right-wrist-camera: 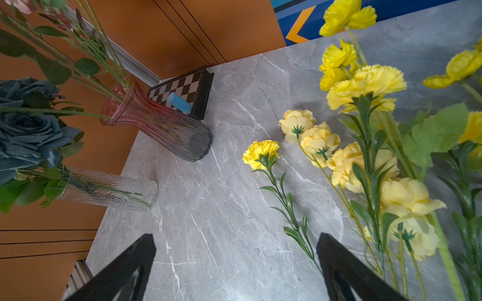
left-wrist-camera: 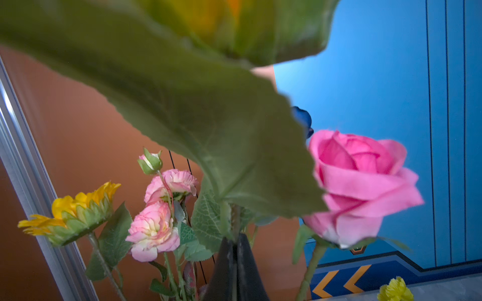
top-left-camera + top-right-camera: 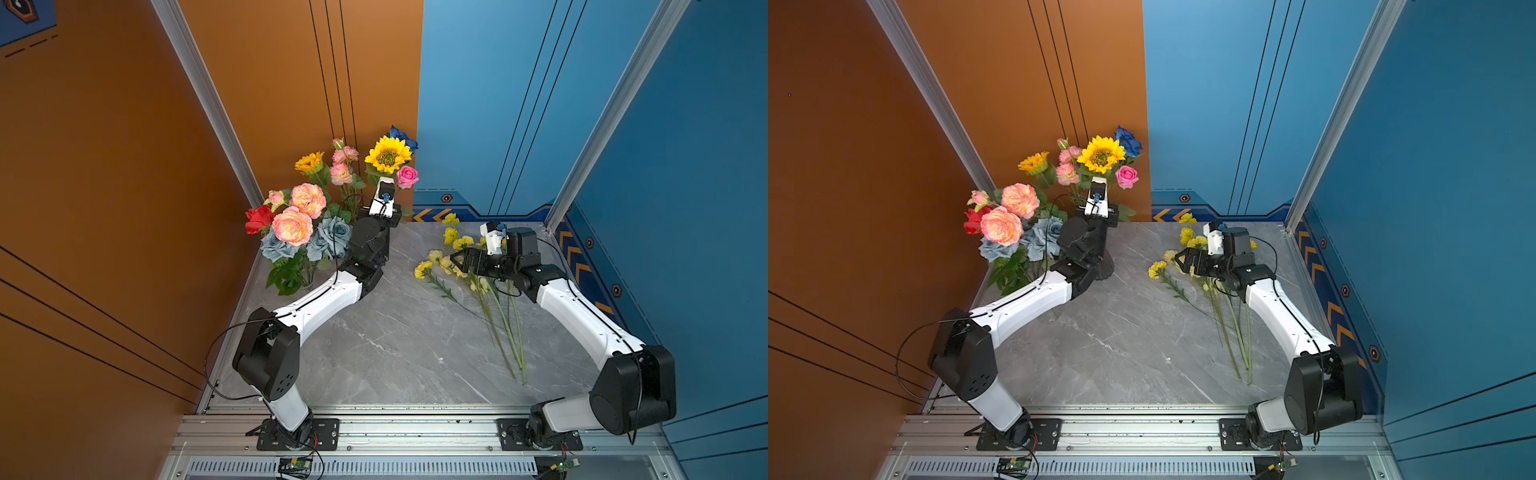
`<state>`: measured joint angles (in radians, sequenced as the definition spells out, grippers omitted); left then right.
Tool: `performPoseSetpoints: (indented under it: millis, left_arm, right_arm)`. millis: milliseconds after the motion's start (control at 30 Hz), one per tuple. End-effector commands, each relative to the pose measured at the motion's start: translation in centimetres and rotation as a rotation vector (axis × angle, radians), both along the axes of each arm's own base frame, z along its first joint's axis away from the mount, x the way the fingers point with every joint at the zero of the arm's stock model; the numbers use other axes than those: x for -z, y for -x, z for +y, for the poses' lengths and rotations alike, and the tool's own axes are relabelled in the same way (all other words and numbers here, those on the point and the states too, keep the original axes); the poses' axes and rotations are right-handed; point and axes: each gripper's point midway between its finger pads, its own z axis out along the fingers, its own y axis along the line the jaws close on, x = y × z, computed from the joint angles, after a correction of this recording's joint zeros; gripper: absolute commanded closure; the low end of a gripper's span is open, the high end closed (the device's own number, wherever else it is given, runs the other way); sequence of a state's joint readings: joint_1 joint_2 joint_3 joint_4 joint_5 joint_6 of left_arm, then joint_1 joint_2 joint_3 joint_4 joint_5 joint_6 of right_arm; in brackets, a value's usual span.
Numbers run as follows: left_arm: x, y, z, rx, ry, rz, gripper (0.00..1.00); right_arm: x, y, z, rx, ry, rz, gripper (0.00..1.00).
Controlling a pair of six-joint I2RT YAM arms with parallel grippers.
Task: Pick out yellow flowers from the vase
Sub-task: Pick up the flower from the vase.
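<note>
Two vases stand at the far left of your bench (image 3: 395,353): the clear textured vase (image 1: 109,192) carries two peach peonies (image 3: 308,200), grey-blue roses (image 3: 334,235) and one red bloom (image 3: 257,218), while the pink-tinted ribbed vase (image 1: 156,125) beside it holds thin green stems. Two sunflowers rise over the far bunch: the small sunflower (image 3: 309,162) next to pink ruffled blooms (image 3: 341,173), and the large sunflower (image 3: 388,154) directly above your left arm, whose left fingers (image 2: 224,265) are clenched on its green stem, one pink rose (image 2: 362,187) close by. The other yellow flowers (image 3: 451,249) lie in one loose heap on the right of the bench, poppies, carnations and pale rose clusters, their stems overlapping too much to count. Your right fingers (image 1: 125,265) hang spread wide well above that heap, holding nothing
</note>
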<state>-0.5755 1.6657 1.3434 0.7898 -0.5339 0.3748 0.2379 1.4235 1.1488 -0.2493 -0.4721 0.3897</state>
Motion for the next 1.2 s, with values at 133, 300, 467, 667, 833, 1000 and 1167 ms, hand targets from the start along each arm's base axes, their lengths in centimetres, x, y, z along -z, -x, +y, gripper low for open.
performPoseSetpoints:
  millis: [133,300,467,667,833,1000,1167]
  left_arm:
    - [-5.8,2.4,0.9,0.022,0.042,-0.115,1.0]
    - [-8.0,4.1,0.7,0.064,0.095,-0.157,1.0]
    - [-10.0,6.1,0.0,0.125,0.15,-0.185,1.0]
    - [-12.9,8.6,-1.2,0.198,0.172,-0.225,1.0]
    - [-15.7,11.1,-1.3,0.239,0.189,-0.268,1.0]
    - [-17.3,13.3,-1.2,0.264,0.186,-0.29,1.0]
    - [-17.6,14.8,-0.9,0.315,0.24,-0.262,1.0]
  right_arm:
    - [-4.1,0.8,2.1,-0.081,-0.017,-0.13,0.0]
    - [-6.5,1.7,3.3,-0.129,-0.027,-0.226,0.0]
    - [-8.8,3.1,4.9,-0.196,-0.021,-0.322,0.0]
    - [-11.1,4.1,6.4,-0.239,-0.035,-0.398,0.0]
    - [-13.4,4.8,7.1,-0.254,-0.049,-0.461,0.0]
    - [-16.2,5.9,7.6,-0.265,-0.038,-0.531,0.0]
    - [-19.7,7.3,7.8,-0.282,-0.012,-0.616,0.0]
